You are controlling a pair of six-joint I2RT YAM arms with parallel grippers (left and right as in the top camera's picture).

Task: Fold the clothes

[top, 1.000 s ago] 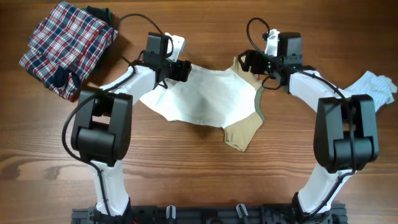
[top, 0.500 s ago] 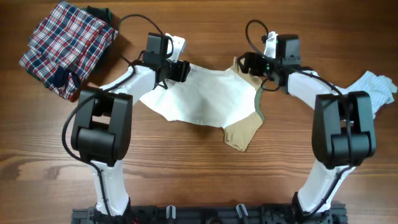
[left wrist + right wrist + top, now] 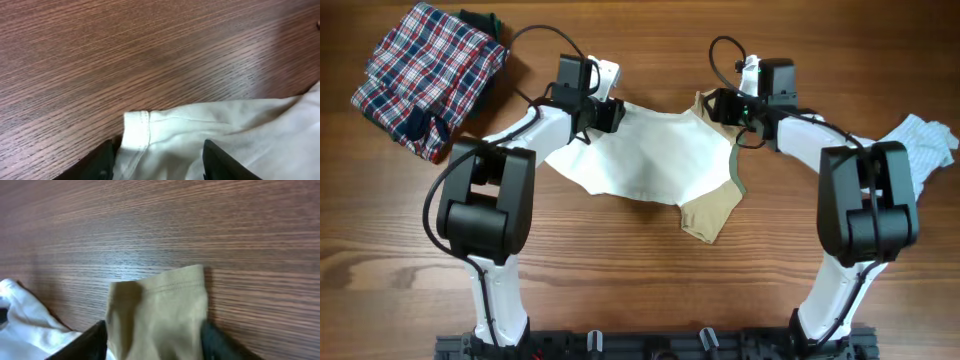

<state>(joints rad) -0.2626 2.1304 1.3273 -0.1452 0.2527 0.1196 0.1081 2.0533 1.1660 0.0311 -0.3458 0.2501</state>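
The cream-white top (image 3: 650, 155) lies spread flat on the table, with one tan sleeve at its lower right (image 3: 708, 214) and the other at its upper right (image 3: 708, 108). A thin olive edge (image 3: 738, 165) runs down its right side. My left gripper (image 3: 610, 113) is open at the top's upper left corner, its fingers either side of the white hem (image 3: 137, 131). My right gripper (image 3: 722, 104) is open, its fingers either side of the upper tan sleeve (image 3: 160, 310). A pale blue striped garment (image 3: 926, 140) lies at the far right.
A red, blue and white plaid garment (image 3: 425, 75) lies folded at the back left, with a dark cloth (image 3: 482, 20) under its far edge. Bare wooden table (image 3: 640, 290) lies in front of the top.
My right gripper has moved slightly down at the tan sleeve. The left gripper and the top have hardly moved.
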